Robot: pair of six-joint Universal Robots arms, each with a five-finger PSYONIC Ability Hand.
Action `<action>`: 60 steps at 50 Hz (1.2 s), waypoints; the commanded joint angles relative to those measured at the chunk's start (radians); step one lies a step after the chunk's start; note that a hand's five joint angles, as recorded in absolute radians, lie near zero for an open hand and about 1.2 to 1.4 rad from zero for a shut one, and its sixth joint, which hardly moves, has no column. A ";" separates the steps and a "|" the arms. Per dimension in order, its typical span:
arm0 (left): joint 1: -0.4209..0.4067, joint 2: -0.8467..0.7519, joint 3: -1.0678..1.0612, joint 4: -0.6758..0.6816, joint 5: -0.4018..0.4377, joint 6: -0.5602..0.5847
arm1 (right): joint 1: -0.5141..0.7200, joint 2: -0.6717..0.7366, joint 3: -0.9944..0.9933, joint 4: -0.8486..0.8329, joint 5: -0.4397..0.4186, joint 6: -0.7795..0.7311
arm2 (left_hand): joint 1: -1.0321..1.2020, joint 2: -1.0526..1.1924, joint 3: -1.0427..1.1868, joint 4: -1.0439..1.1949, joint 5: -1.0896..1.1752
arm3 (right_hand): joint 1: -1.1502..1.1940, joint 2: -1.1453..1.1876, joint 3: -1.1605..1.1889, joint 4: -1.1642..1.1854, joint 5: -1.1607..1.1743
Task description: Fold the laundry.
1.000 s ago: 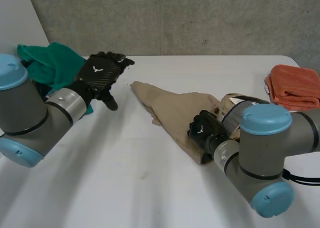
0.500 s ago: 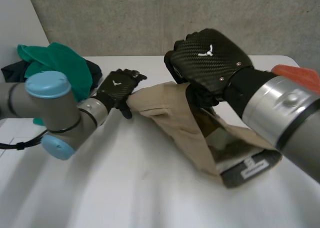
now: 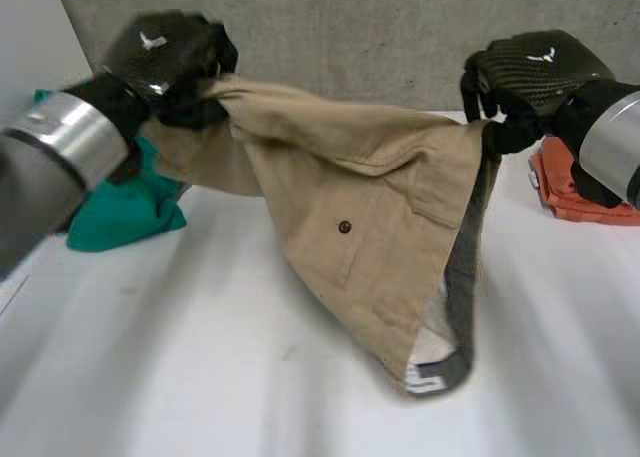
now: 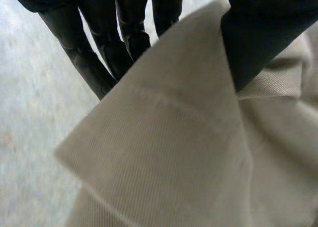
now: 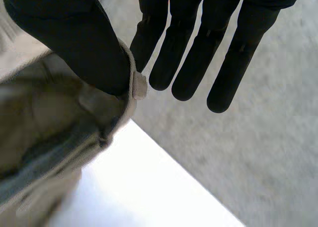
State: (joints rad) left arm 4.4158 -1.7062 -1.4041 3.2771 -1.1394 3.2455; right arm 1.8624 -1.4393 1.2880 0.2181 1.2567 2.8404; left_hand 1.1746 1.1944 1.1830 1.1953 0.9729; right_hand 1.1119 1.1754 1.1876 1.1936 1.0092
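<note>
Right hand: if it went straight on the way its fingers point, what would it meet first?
Probably the grey wall; nothing lies between the right hand and it, though depth is unclear.

- Left hand (image 3: pixel 165 62): black, with a woven carbon-fibre pattern on its back and a small white winged emblem.
- Right hand (image 3: pixel 538 72): the same black weave and the same white emblem on its back.
- Fingers (image 5: pixel 189 63): long, smooth and matt black, with rounded tips.
- Just behind the left hand: a shiny silver wrist cuff (image 3: pixel 60 137).
- Just behind the right hand: a black wrist section, then a matching silver cuff (image 3: pixel 620 147).
</note>
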 commanded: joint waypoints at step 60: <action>-0.104 -0.307 -0.240 0.228 -0.151 0.197 | -0.118 0.389 0.105 -0.177 -0.157 -0.058 | -0.559 -0.578 -0.567 -0.579 -0.532 | -0.552 -0.615 -0.628 -0.634 -0.624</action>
State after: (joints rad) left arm 4.2952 -2.0682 -1.6463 3.6025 -1.2931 3.3907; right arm 1.7495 -0.9546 1.3704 -0.0803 1.0632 2.8459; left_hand 0.6258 0.6434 0.6475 0.6406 0.4648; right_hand 0.7025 0.6719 0.6869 0.6842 0.4991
